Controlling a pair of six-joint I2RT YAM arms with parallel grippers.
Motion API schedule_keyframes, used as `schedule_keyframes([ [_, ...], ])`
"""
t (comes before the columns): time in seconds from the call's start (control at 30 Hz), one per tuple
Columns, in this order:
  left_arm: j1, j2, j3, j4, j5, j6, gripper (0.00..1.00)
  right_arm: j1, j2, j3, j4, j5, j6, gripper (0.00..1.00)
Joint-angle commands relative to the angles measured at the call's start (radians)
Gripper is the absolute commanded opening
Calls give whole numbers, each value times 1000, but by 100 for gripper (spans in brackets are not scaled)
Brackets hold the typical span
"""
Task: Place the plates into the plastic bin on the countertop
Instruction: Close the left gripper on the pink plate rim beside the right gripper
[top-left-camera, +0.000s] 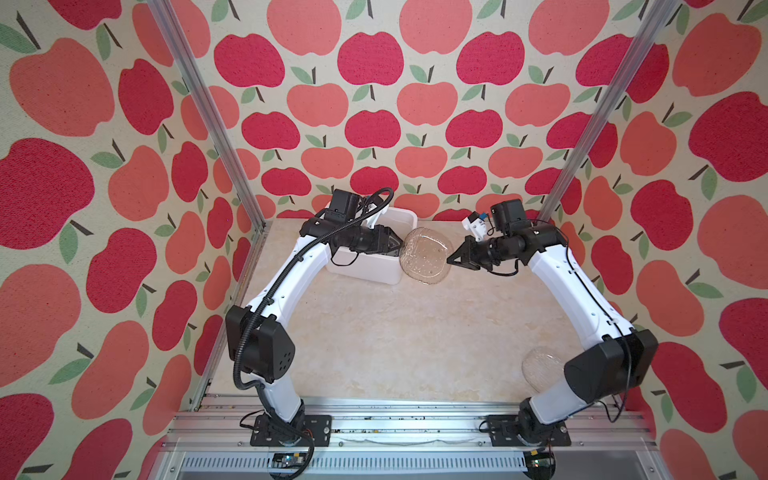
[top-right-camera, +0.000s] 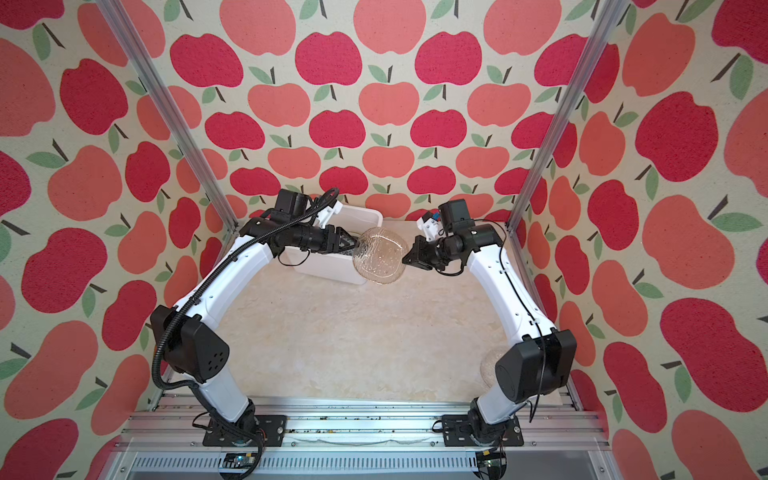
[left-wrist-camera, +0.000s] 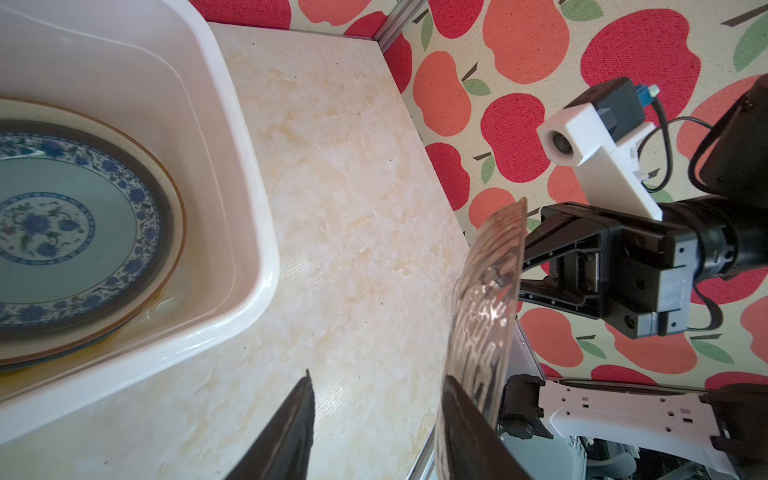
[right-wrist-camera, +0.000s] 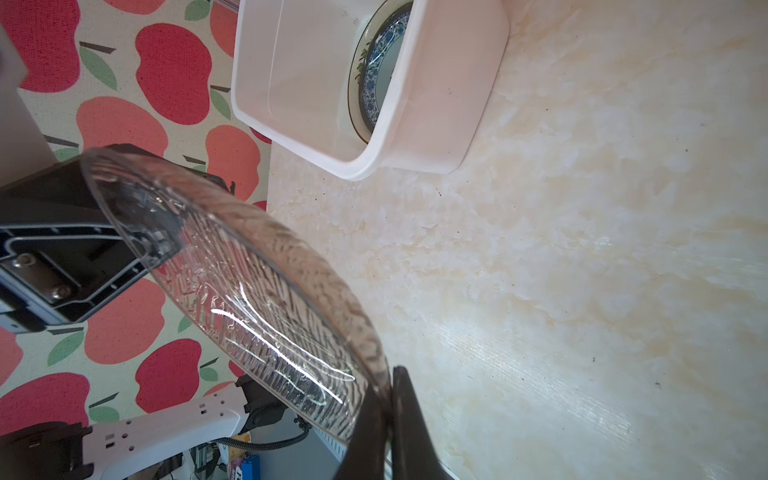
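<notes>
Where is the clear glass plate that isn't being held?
In both top views the loose glass plate lies at the countertop's near right, partly hidden by the right arm's elbow.

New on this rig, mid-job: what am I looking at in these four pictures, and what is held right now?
The left arm and right arm are robots bolted to a rail, each ending in a two-fingered gripper. Two pictures look down on the whole scene; the other two come from cameras on the wrists. On the countertop stands the plastic bin, holding a blue-patterned plate stacked on an amber glass plate. The right gripper is shut on the rim of a clear glass plate, held tilted on edge beside the bin. The left gripper is open, fingers at the opposite rim. A second clear plate lies by the right arm's elbow.
</notes>
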Motion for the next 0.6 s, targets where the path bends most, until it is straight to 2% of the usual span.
schedule_keyframes([
  [0.0,24,-77,-57,87,-108,-43,58,7,-3,16,-2,17,27,0],
  [0.07,52,-110,-103,152,-100,-95,61,6,-3,13,-2,18,29,0],
  [0.17,75,-123,-127,220,-9,-140,67,7,-5,9,3,22,33,0],
  [0.33,25,-92,-79,153,70,-50,69,7,-2,14,16,17,46,0],
  [0.57,-38,-58,-36,71,44,22,65,10,-10,12,24,14,52,0],
])
